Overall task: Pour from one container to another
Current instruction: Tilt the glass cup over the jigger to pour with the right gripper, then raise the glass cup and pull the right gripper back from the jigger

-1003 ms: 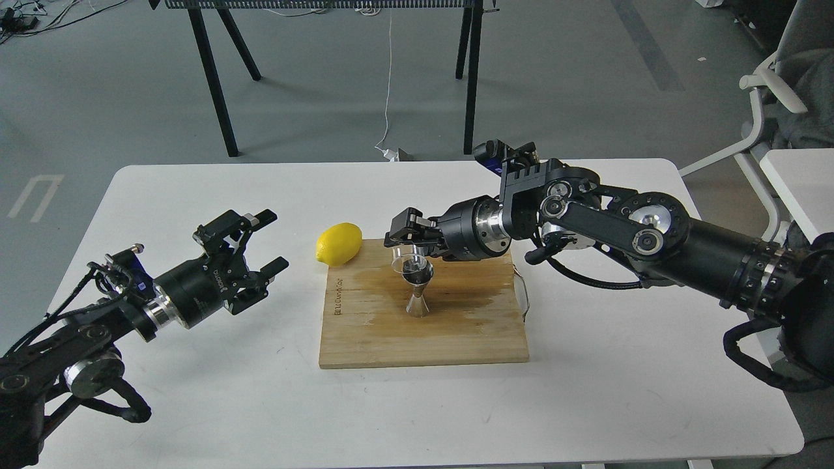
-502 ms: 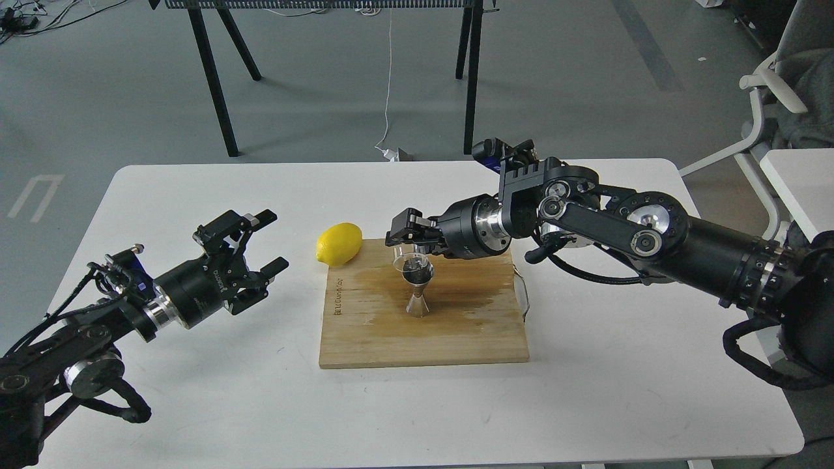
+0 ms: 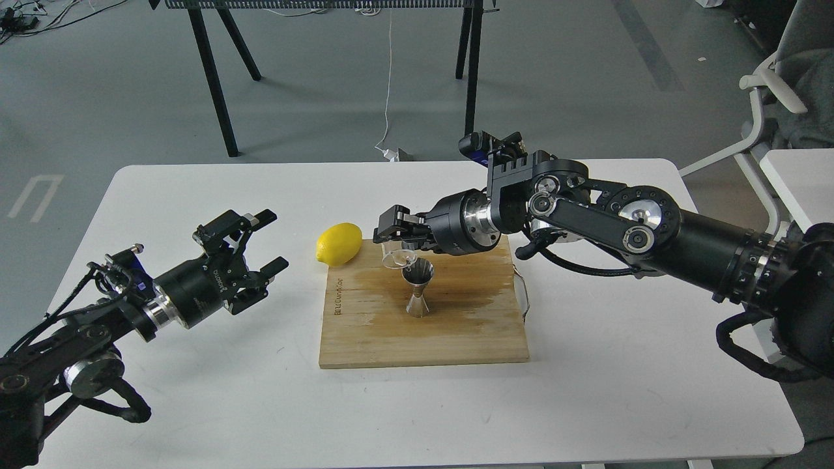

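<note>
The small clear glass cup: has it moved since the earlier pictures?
Yes. The small clear glass cup, held by the right tool, shifted left, off the steel hourglass jigger, toward the yellow lemon.

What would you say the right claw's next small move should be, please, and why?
Probably lower the glass cup onto the wooden board left of the jigger: the right claw holds the cup beside the jigger's rim, looking empty.

Lab: floor cables [image 3: 389, 78], trestle legs [image 3: 215, 78]

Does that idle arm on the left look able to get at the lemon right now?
Probably yes. The left end effector is open and points toward the lemon, with only bare table between them; the other arm is busy over the board.
</note>
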Controlling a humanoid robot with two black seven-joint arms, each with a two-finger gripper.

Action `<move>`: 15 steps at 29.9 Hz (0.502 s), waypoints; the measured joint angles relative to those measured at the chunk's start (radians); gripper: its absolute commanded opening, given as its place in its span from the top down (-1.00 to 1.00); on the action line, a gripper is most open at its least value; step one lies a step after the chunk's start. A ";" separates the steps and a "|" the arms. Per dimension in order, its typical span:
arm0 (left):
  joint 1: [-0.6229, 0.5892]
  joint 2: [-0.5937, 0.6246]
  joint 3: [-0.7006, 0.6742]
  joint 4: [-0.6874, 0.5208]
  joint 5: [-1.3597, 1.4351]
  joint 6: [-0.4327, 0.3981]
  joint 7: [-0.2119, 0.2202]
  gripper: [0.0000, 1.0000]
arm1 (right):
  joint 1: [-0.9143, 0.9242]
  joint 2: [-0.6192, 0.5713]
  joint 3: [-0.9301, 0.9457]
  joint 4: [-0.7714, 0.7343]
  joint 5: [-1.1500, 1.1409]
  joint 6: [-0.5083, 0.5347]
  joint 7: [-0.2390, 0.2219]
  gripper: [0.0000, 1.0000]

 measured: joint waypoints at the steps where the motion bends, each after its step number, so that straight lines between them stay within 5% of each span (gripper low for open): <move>1: 0.000 0.000 0.000 0.000 0.000 0.000 0.000 -0.97 | 0.002 0.000 -0.005 0.001 -0.002 0.000 0.000 0.05; 15: 0.004 0.000 0.000 -0.001 0.000 0.000 0.000 -0.97 | 0.008 -0.009 -0.019 0.012 -0.021 0.000 0.000 0.05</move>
